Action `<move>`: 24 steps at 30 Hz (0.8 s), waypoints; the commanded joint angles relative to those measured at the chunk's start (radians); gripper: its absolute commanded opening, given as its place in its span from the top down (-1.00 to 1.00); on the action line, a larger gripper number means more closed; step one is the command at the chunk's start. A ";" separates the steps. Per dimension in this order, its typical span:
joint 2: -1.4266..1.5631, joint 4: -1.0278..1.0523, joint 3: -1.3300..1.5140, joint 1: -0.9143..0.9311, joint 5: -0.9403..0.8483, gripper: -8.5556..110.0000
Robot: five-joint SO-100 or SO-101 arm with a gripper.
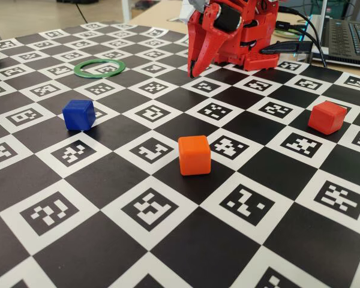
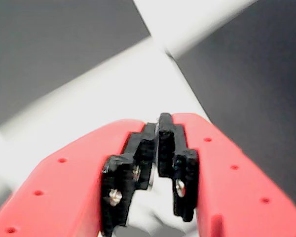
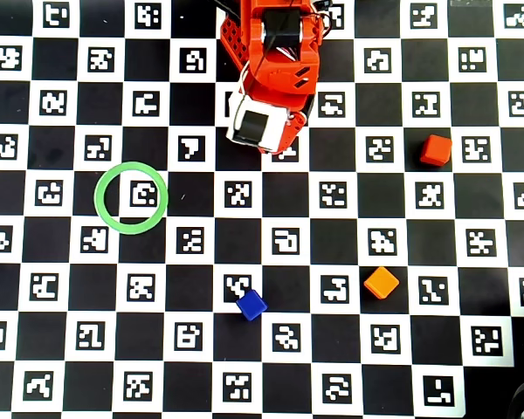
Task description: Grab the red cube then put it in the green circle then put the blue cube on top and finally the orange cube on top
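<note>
In the fixed view my red gripper [image 1: 192, 73] hangs at the back of the board, pointing down, just above a white square. The wrist view shows the gripper [image 2: 159, 122] with its black-padded jaws pressed together and nothing between them. The red cube [image 1: 327, 117] [image 3: 436, 149] lies far right. Toward the front sits the orange cube [image 1: 194, 155] [image 3: 382, 282]. The blue cube [image 1: 79, 114] [image 3: 251, 304] is front left of the gripper. The green circle [image 1: 99, 68] [image 3: 131, 198] lies flat at the left with nothing inside it. All three cubes stand apart from the gripper.
A black-and-white checkerboard mat with marker codes [image 1: 168, 252] covers the table. The arm's red base [image 3: 275, 52] stands at the back edge. A laptop [image 1: 348, 36] and cables [image 1: 288, 45] sit behind the mat at the right.
</note>
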 commanded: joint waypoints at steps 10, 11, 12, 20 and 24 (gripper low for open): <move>-0.684 0.370 -1.146 -0.163 0.486 0.60; -0.744 0.414 -1.223 -0.195 0.540 0.57; -0.810 0.463 -1.302 -0.225 0.597 0.53; -1.078 0.563 -1.543 -0.468 0.973 0.34; -1.201 0.561 -1.562 -0.571 1.152 0.26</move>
